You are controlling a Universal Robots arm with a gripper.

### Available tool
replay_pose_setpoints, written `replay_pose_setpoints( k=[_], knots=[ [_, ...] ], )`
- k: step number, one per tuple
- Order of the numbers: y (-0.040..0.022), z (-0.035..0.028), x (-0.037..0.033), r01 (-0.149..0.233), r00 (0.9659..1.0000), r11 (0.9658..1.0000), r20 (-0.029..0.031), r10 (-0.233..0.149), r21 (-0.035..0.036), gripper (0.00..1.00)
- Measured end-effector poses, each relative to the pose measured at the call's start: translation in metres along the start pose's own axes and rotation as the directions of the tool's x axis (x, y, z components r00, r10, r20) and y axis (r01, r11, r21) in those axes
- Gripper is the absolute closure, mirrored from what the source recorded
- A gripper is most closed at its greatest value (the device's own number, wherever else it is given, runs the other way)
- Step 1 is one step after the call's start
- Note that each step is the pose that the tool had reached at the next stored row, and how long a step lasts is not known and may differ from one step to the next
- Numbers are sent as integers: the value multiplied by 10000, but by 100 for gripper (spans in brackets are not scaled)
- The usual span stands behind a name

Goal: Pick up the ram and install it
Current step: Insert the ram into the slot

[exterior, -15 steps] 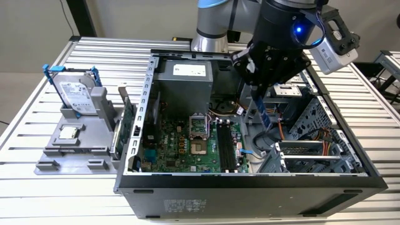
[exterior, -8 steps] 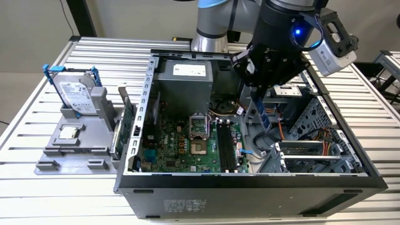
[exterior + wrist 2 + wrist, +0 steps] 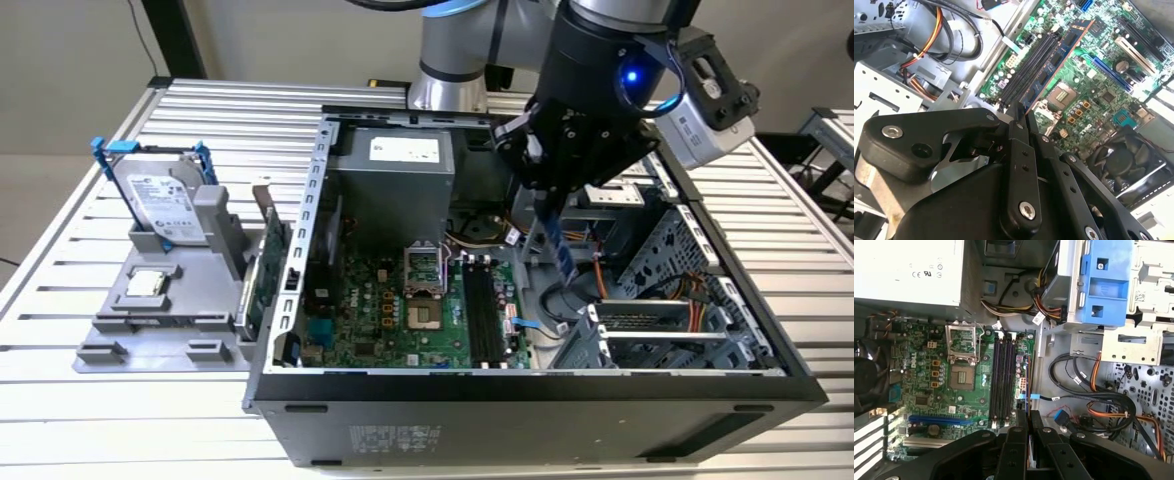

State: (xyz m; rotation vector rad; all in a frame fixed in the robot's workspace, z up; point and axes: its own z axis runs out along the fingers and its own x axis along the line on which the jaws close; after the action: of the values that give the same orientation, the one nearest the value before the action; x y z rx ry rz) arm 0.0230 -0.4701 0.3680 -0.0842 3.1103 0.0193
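Exterior view: hard drive (image 3: 167, 205) outside case (image 3: 534, 405)

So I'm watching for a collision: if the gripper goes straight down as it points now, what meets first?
Probably the motherboard near its black slots: the ram, clamped in the gripper, leads, though depth is unclear.

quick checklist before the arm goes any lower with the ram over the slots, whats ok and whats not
1. Ram in grip: ok, the gripper is shut on its upper end.
2. Ram above the open case: ok, it hangs over the motherboard.
3. Black memory slots free of modules: ok.
4. Ram lined up with one slot: cannot tell; in the second wrist view it runs along the slots, slightly to one side.
5. Slot end latches open: cannot tell.
6. Cables off the slots: ok, they lie beside the board.
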Motion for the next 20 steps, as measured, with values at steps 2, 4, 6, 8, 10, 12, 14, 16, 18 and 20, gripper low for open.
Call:
replay_pose_setpoints(
  k=[2, 4, 6, 8, 10, 12, 14, 16, 18, 20],
  knots=[
    [0, 14, 0, 0, 10000, 10000, 0, 0, 0, 100],
    [0, 29, 1, 0, 10000, 10000, 3, 0, 0, 100],
    [-1, 47, 1, 1, 10000, 10000, 7, -1, 0, 100],
    [-1, 66, 2, 0, 10000, 10000, 9, 0, 0, 100],
    [-1, 82, 2, 0, 10000, 10000, 12, 0, -1, 100],
    [-1, 96, 3, 1, 10000, 10000, 13, -1, 1, 100],
    [-1, 111, 3, 0, 10000, 10000, 15, 0, 2, 100],
    [-2, 128, 4, 0, 10000, 10000, 16, 0, 1, 100],
    [-2, 150, 5, 0, 10000, 10000, 16, 0, 1, 100],
    [-2, 169, 5, 0, 10000, 10000, 16, 0, 1, 100]
  ],
)
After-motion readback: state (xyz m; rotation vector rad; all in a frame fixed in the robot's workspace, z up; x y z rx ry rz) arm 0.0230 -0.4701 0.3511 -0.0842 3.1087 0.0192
